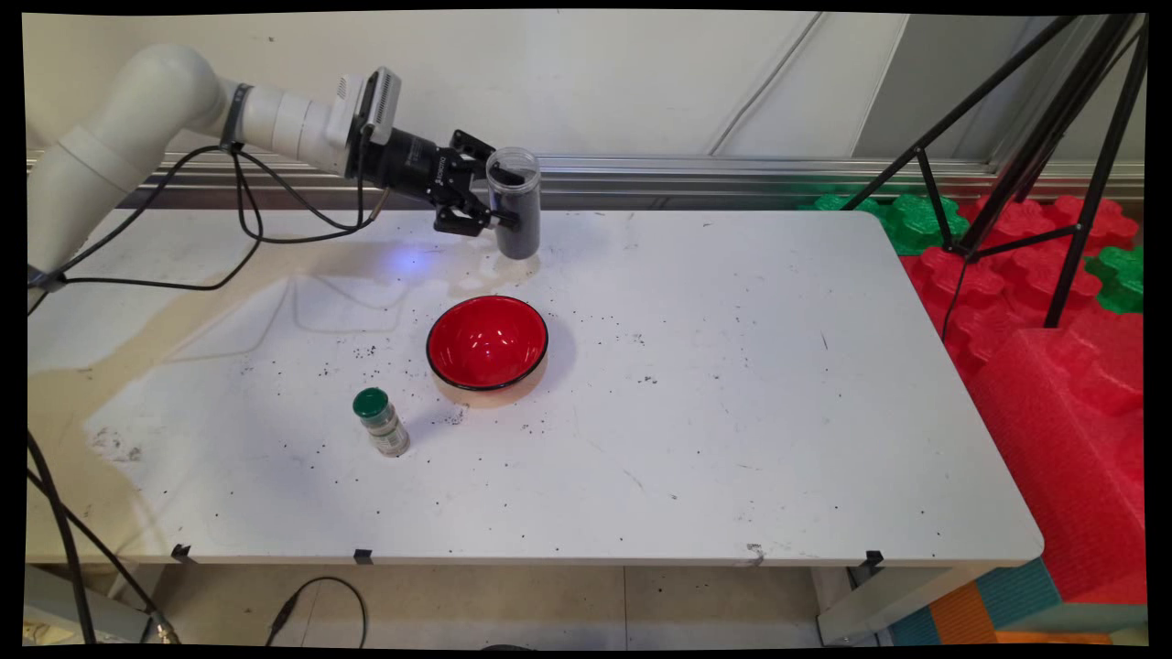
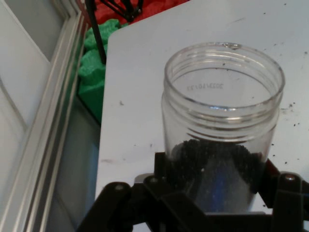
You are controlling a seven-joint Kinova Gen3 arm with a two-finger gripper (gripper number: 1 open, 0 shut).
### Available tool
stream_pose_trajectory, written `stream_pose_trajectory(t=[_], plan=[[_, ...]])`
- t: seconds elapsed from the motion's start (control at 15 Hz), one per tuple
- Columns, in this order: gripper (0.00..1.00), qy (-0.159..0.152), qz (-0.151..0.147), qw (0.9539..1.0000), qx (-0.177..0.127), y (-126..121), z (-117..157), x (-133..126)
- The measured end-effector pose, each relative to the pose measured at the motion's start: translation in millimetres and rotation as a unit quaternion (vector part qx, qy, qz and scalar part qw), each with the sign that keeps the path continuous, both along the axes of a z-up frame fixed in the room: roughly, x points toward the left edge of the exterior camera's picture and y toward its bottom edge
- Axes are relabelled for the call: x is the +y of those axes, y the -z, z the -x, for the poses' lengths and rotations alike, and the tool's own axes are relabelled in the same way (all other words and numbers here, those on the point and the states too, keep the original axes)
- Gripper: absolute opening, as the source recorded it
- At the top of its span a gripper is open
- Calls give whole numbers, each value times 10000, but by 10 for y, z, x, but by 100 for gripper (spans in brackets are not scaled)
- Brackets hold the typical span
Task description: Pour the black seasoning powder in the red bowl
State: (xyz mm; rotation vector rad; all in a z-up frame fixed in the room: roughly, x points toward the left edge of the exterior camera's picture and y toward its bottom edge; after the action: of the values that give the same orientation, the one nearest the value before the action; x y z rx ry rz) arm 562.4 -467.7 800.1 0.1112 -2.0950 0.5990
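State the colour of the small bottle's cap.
Green: the small bottle's cap shows best in the main view.

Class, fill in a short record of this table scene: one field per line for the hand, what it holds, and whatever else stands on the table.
hand: shut on the clear jar, at the table's far side
clear jar: open-topped, upright, dark granules inside
red bowl: upright, nearer than the jar
green-capped bottle: standing left of the bowl
white table: dark specks scattered around the bowl
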Motion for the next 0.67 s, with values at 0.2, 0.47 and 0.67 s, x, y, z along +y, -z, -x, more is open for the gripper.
stream_pose_trajectory(t=[0.2,0.47,0.67], plan=[[0,-1,214,9997,-107,-28,-9,97],[0,-29,441,9986,-298,-42,-14,216],[0,-59,638,9968,-485,-40,-7,321]])
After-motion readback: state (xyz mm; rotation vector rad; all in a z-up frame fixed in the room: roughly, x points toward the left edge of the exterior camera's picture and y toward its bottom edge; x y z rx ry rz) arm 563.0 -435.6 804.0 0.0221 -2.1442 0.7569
